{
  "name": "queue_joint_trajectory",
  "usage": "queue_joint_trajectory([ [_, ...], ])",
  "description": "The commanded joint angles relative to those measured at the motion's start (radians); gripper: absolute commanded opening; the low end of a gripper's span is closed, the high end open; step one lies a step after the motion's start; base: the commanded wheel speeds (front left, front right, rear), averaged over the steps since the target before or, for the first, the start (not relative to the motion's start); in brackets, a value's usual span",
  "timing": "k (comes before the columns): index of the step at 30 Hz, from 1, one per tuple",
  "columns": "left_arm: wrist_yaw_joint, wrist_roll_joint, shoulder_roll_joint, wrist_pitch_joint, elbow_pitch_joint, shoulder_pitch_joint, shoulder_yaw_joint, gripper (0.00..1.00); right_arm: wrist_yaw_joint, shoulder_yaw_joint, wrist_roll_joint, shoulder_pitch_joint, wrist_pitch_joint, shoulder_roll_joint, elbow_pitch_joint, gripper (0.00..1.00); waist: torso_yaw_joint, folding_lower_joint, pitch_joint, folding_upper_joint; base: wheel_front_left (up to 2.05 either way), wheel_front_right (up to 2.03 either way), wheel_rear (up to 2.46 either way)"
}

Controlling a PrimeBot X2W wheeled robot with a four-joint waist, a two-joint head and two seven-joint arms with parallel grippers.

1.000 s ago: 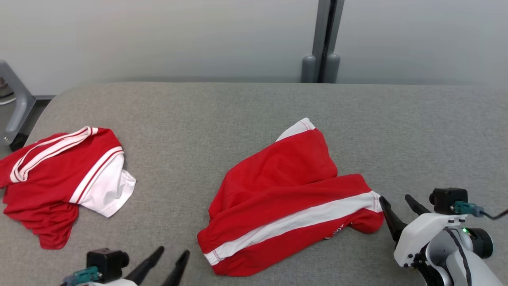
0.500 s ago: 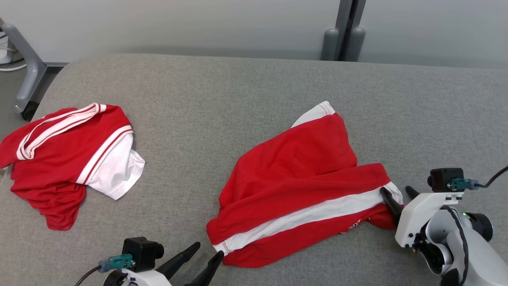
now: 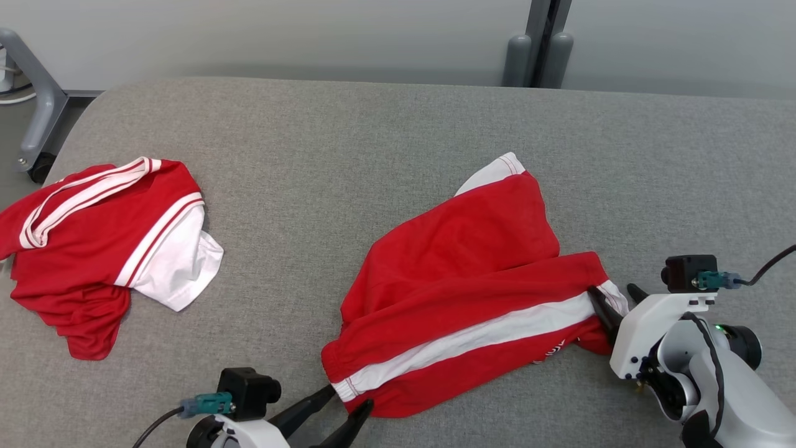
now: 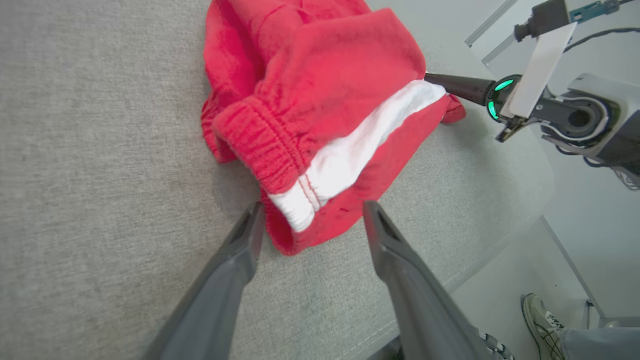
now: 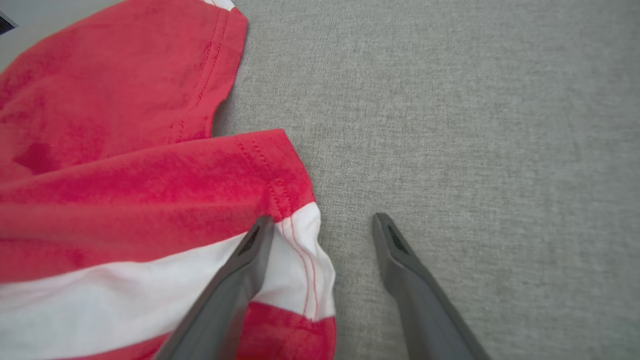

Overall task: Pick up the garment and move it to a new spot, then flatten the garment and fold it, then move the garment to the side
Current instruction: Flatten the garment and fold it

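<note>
The garment (image 3: 466, 292), red shorts with a white side stripe, lies crumpled on the grey table (image 3: 348, 155), right of the middle. My left gripper (image 3: 348, 401) is open at its near-left waistband corner. In the left wrist view that elastic corner (image 4: 295, 210) sits between the spread fingers of the gripper (image 4: 312, 207). At the garment's right hem, my right gripper (image 3: 612, 289) also stands open. The right wrist view shows one finger (image 5: 250, 250) over the white stripe of the garment (image 5: 125, 200) and the other on bare table, with the hem edge in the gap of the gripper (image 5: 324, 220).
A second red and white garment (image 3: 106, 249) lies bunched at the table's left edge. A grey post (image 3: 538, 43) stands behind the table and a wheeled frame leg (image 3: 37, 118) at the far left. A person's shoe (image 4: 542, 320) is on the floor past the near edge.
The camera has shifted. My left gripper has come forward to the waistband corner, and the right gripper's fingers have reached over the hem. Both stay open.
</note>
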Motion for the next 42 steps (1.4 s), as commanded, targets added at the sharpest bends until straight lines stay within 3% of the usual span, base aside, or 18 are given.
queue_joint_trajectory([
  [1,-0.001,-0.007,0.008,-0.01,0.005,-0.025,-0.004,0.97,0.003,0.019,0.007,0.018,0.005,0.017,0.023,1.0,-0.001,0.0,0.0,0.0,0.0,0.0,0.0],
  [4,-0.001,-0.022,0.011,-0.023,0.01,-0.038,-0.03,0.69,0.003,0.04,0.02,0.013,-0.001,0.021,0.035,1.0,-0.003,0.0,-0.001,0.0,0.0,0.0,0.0],
  [6,-0.001,-0.03,0.016,-0.031,0.014,-0.047,-0.042,0.5,0.003,0.054,0.031,0.015,-0.006,0.024,0.042,0.83,-0.004,0.0,-0.003,0.0,0.0,0.0,0.0],
  [7,-0.001,-0.035,0.017,-0.034,0.016,-0.053,-0.049,0.45,0.003,0.06,0.035,0.015,-0.007,0.024,0.045,0.73,-0.004,0.0,-0.004,0.0,0.0,0.0,0.0],
  [8,-0.001,-0.038,0.017,-0.039,0.018,-0.057,-0.054,0.28,0.003,0.065,0.039,0.016,-0.009,0.023,0.049,0.7,-0.004,0.0,-0.005,0.0,0.0,0.0,0.0],
  [9,-0.001,-0.039,0.018,-0.043,0.022,-0.06,-0.06,0.0,0.003,0.073,0.046,0.018,-0.011,0.024,0.053,0.64,-0.004,0.0,-0.008,0.0,0.0,0.0,0.0],
  [11,-0.001,-0.043,0.019,-0.049,0.032,-0.058,-0.07,0.0,0.003,0.088,0.058,0.024,-0.018,0.025,0.056,0.33,-0.004,0.0,-0.018,0.0,0.0,0.0,0.0],
  [12,-0.001,-0.045,0.02,-0.05,0.038,-0.059,-0.073,0.0,0.003,0.095,0.064,0.025,-0.021,0.023,0.057,0.13,-0.005,0.0,-0.022,0.0,0.0,0.0,0.0],
  [13,-0.001,-0.047,0.023,-0.053,0.042,-0.061,-0.074,0.0,0.002,0.103,0.072,0.025,-0.026,0.02,0.056,0.0,-0.006,0.0,-0.026,0.0,0.0,0.0,0.0],
  [23,0.005,-0.083,0.062,-0.061,0.004,-0.035,-0.047,0.0,0.002,0.169,0.172,0.033,-0.096,-0.018,-0.025,0.0,-0.024,0.0,-0.095,0.0,0.0,0.0,0.0],
  [30,0.017,-0.127,0.149,-0.014,-0.113,-0.001,-0.017,0.0,0.002,0.189,0.253,0.088,-0.132,-0.063,-0.136,0.0,-0.052,0.0,-0.138,0.0,0.0,0.0,0.0],
  [35,0.009,-0.172,0.221,0.084,-0.189,-0.06,-0.01,0.0,0.002,0.196,0.361,0.111,-0.1,-0.082,-0.271,0.0,-0.076,0.0,-0.141,0.0,0.0,0.0,0.0],
  [42,-0.002,-0.35,0.28,0.303,-0.164,-0.235,-0.012,0.0,0.002,0.218,0.552,0.062,0.028,-0.088,-0.389,0.0,-0.112,0.0,-0.115,0.0,0.0,0.0,0.0],
])
